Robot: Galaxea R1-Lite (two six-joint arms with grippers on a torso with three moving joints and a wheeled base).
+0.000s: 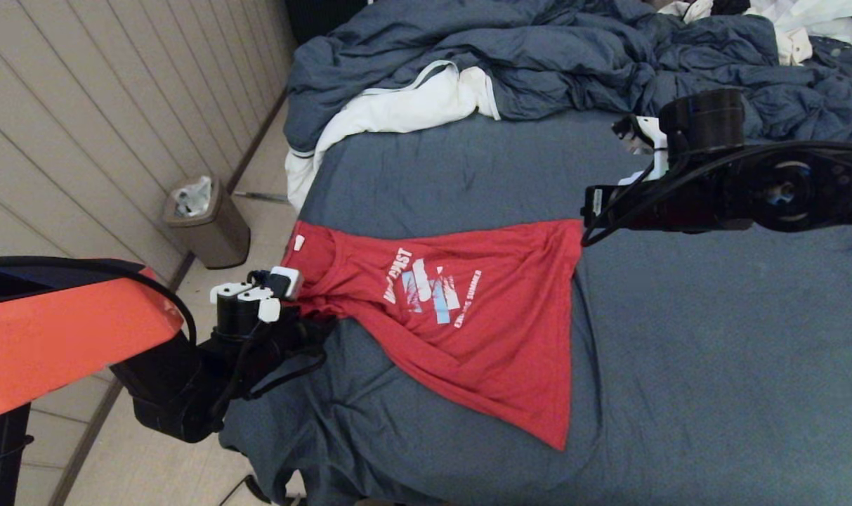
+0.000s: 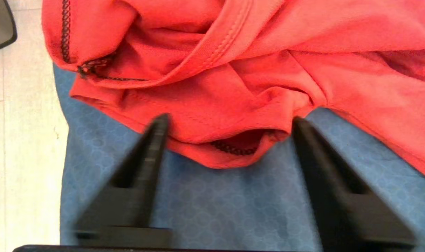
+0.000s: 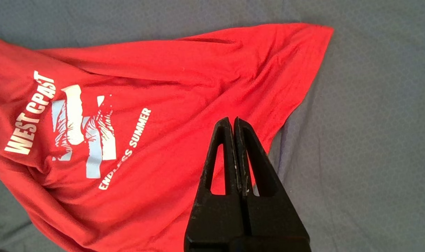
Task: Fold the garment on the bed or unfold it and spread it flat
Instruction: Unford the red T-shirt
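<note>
The red T-shirt garment (image 1: 482,309) lies print side up on the bed (image 1: 713,337), neck and white tag toward the bed's left edge, hem to the right. It is creased and skewed, tapering to a point near the front. My left gripper (image 2: 230,122) is open at the bunched left sleeve (image 2: 233,147); its fingertips (image 2: 161,122) straddle the sleeve edge low over the sheet. In the head view the left gripper (image 1: 306,309) sits by the shirt's left side. My right gripper (image 3: 232,120) is shut and empty, hovering above the hem side of the shirt (image 3: 163,105); in the head view the right gripper (image 1: 591,214) is by the far hem corner.
A rumpled blue duvet (image 1: 538,56) is heaped across the far side of the bed, with a white cloth (image 1: 411,105) at its left end. More white fabric (image 1: 805,21) lies far right. A bin (image 1: 208,221) stands on the floor by the panelled wall (image 1: 81,105).
</note>
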